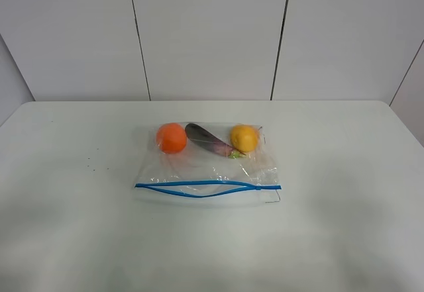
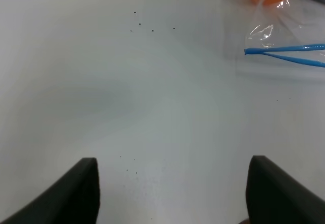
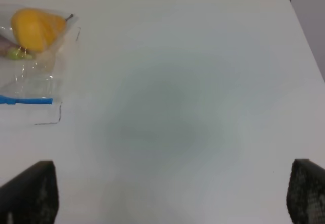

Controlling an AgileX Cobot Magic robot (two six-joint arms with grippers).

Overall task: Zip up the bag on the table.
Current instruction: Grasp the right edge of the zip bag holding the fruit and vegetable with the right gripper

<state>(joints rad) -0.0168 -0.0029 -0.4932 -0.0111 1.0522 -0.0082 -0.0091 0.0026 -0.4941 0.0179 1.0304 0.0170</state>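
The clear bag (image 1: 209, 166) lies flat in the middle of the white table (image 1: 344, 232). Its blue zipper strip (image 1: 205, 187) runs along the near edge, and the two blue lines stand apart over most of their length. Inside are an orange fruit (image 1: 171, 138), a purple vegetable (image 1: 205, 140) and a yellow fruit (image 1: 244, 138). Neither gripper shows in the exterior view. The left gripper (image 2: 172, 198) is open above bare table, away from the bag's left zipper end (image 2: 284, 50). The right gripper (image 3: 170, 196) is open, away from the bag's right corner (image 3: 30, 71).
Small dark specks (image 1: 93, 166) mark the table left of the bag. White wall panels (image 1: 212, 34) stand behind the table's far edge. The table's right edge (image 3: 304, 36) shows in the right wrist view.
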